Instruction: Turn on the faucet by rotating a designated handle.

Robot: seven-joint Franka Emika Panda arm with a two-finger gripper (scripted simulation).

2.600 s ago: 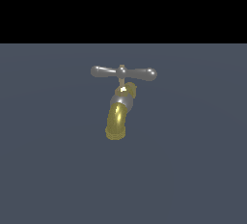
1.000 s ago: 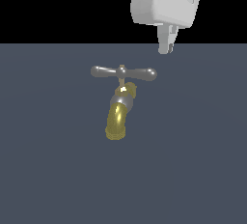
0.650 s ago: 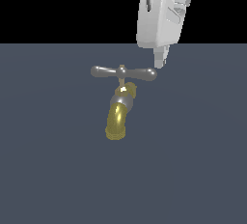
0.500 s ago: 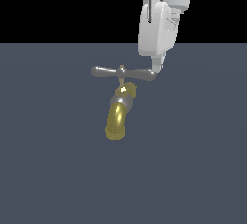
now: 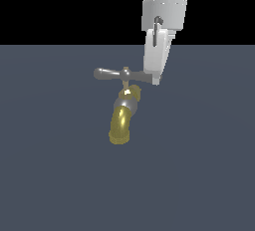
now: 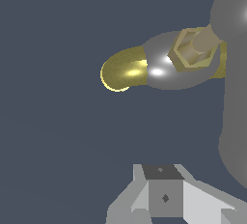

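Here the handle (image 5: 112,74) lies level as a slim grey crossbar above the faucet (image 5: 123,115), roughly in the middle of the exterior view and just below the line where the dark grey ground (image 5: 50,175) meets the black background. Its bulbous end toward the exterior view's left shows in full; the end toward the exterior view's right is hidden behind the white gripper (image 5: 155,78), so whether the two touch cannot be told. A thin brass stem joins the bar to a grey collar, and below that the shiny brass-yellow spout curves down to its ribbed mouth.

In the wrist view the faucet (image 6: 159,66) is seen from above: the brass hex nut and stem, the shiny grey collar and the yellow mouth beyond it. The handle (image 6: 234,88) is a broad blurred grey band running along one edge, cut off by the frame.

The gripper comes down from above, its upper body cropped by the frame's top edge. Only one finger face can be made out in the exterior view, and the wrist view shows just the base of the gripper (image 6: 164,196), so how far the fingers are apart, and whether they hold anything, cannot be told.
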